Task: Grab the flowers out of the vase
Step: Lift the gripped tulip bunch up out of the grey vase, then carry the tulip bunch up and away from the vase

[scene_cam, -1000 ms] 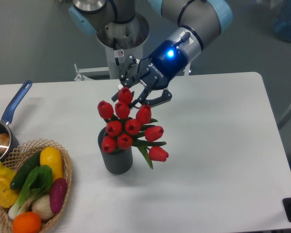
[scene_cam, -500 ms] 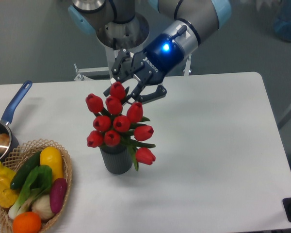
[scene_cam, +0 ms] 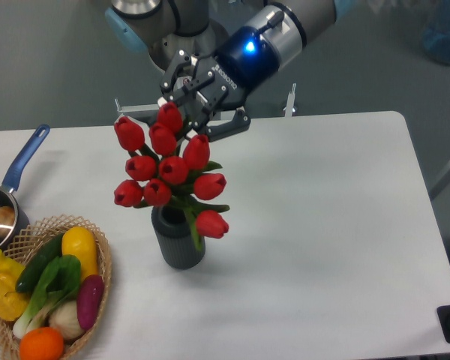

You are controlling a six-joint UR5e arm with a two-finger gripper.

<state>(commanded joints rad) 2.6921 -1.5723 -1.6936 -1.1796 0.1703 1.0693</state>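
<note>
Red tulip buds, the flowers (scene_cam: 169, 169), are held up over the table (scene_cam: 322, 225) by the gripper (scene_cam: 186, 112), whose dark fingers are closed around the stems behind the topmost buds of the bunch. The bunch is raised and tilted a little to the left; its upper buds are seen against the grey floor behind the table edge. Lower down, the green leaves and one drooping bud at the right hang just over the mouth of the vase (scene_cam: 178, 241). Whether the stem ends are still inside the mouth cannot be told, because they are hidden by the leaves. The dark grey ribbed vase is standing upright on the white table, below the bunch and a little right of it. A blue light is lit on the wrist of the arm above the gripper.

At the left front corner a wicker basket (scene_cam: 99, 281) with colourful vegetables is placed, well apart from the vase. Behind the basket, at the left edge, a steel saucepan (scene_cam: 1, 214) with a blue handle is partly seen.
</note>
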